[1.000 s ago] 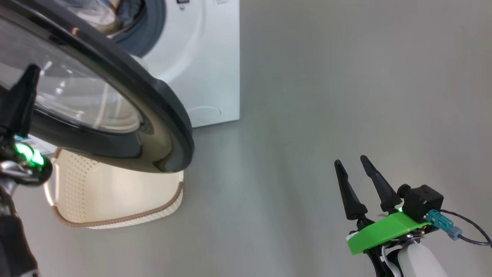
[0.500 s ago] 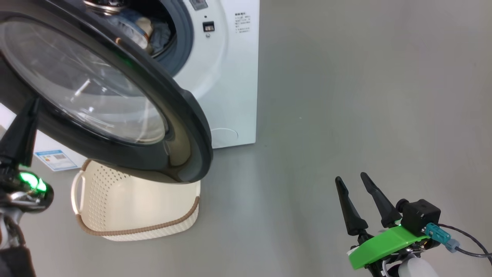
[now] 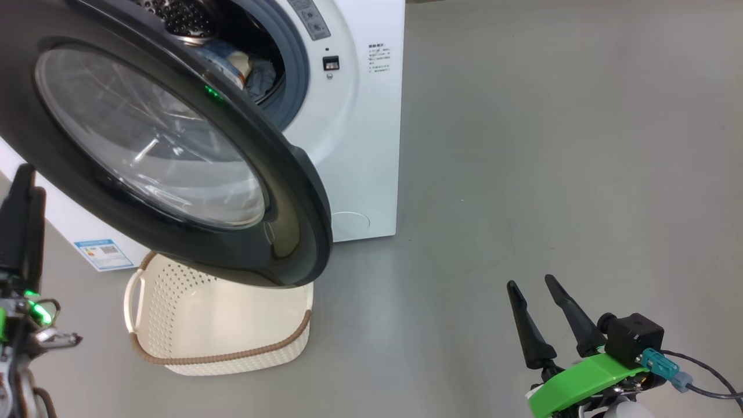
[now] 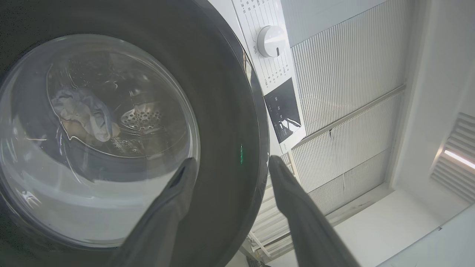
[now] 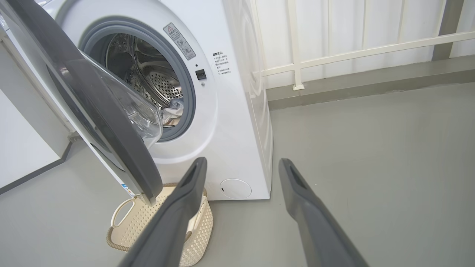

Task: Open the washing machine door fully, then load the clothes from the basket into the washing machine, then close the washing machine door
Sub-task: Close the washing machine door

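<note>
No word or number is sharp enough to read. The washer [image 3: 360, 145] carries a blue-edged label [image 3: 103, 254] at the lower left of the head view, with a QR-like square on it. In the right wrist view, upper half and left of centre, its front bears a small block of print [image 5: 221, 63]. Up and left of that is a slanted grey sticker [image 5: 179, 40] with a red warning triangle. At the top centre of the left wrist view, rows of print [image 4: 276, 76] surround a white dial [image 4: 272, 40], with a black display [image 4: 285, 115] below.

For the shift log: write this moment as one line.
door: partly open | clothes: inside drum | basket: visible part bare | left gripper: open, by door rim | right gripper: open, over floor
</note>
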Robot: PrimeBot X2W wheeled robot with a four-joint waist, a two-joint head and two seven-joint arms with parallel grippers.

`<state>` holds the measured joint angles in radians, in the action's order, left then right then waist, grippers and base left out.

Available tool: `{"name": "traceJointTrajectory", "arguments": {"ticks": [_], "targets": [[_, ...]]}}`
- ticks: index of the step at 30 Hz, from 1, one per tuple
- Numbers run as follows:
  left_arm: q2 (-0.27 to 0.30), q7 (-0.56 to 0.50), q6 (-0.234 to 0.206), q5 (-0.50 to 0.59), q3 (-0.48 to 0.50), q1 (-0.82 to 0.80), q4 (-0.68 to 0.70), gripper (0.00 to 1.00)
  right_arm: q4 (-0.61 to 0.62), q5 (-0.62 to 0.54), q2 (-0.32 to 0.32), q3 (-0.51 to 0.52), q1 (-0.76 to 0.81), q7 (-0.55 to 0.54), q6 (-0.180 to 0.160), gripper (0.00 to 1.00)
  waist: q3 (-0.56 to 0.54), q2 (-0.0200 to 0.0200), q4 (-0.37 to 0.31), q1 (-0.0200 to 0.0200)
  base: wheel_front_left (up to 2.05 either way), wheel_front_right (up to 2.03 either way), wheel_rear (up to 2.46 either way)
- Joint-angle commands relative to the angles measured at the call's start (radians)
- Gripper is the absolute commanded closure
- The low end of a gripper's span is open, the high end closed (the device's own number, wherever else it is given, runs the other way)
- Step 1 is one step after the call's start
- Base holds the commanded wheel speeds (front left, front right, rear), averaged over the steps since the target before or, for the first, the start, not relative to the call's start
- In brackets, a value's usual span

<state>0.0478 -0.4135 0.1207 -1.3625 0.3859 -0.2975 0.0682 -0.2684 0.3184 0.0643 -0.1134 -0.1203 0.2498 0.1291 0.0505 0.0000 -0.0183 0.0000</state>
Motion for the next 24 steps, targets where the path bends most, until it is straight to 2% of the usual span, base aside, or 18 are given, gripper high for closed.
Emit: {"name": "traceJointTrajectory", "arguments": {"ticks": [1, 9, 13, 16, 19, 20, 24], "targets": [[0.038, 0.021, 0.010, 0.025, 0.014, 0.005, 0.047, 0.00, 0.023, 0.003, 0.004, -0.025, -0.007, 0.012, 0.002, 0.00, -0.002, 0.0000, 0.002, 0.0000, 0.00, 0.00, 0.00], [0.142, 0.318, 0.010, 0.196, -0.142, 0.116, 0.119, 0.00, 0.022, 0.003, 0.011, -0.031, -0.009, 0.012, 0.002, 0.00, -0.005, 0.0000, 0.003, 0.0000, 0.00, 0.00, 0.00], [0.220, 0.476, 0.010, 0.272, -0.226, 0.168, 0.111, 0.00, 0.022, -0.001, 0.012, -0.031, -0.006, 0.012, 0.002, 0.00, -0.010, 0.0000, 0.003, 0.0000, 0.00, 0.00, 0.00], [0.287, 0.593, 0.010, 0.375, -0.280, 0.202, 0.076, 0.00, 0.023, -0.001, 0.011, -0.030, -0.003, 0.012, 0.002, 0.00, -0.011, 0.0000, 0.002, 0.0000, 0.00, 0.00, 0.00], [0.322, 0.653, 0.010, 0.490, -0.309, 0.223, 0.026, 0.00, 0.023, -0.001, 0.010, -0.030, -0.001, 0.012, 0.002, 0.00, -0.011, 0.0000, 0.002, 0.0000, 0.00, 0.00, 0.00], [0.329, 0.666, 0.010, 0.564, -0.326, 0.231, -0.002, 0.00, 0.024, -0.001, 0.008, -0.031, 0.000, 0.012, 0.002, 0.00, -0.011, 0.0000, 0.001, 0.0000, 0.00, 0.00, 0.00], [0.322, 0.674, 0.010, 0.713, -0.332, 0.240, -0.027, 0.00, 0.028, -0.001, 0.007, -0.029, 0.002, 0.012, 0.002, 0.00, -0.009, 0.0000, 0.000, 0.0000, 0.00, 0.00, 0.00]]}}
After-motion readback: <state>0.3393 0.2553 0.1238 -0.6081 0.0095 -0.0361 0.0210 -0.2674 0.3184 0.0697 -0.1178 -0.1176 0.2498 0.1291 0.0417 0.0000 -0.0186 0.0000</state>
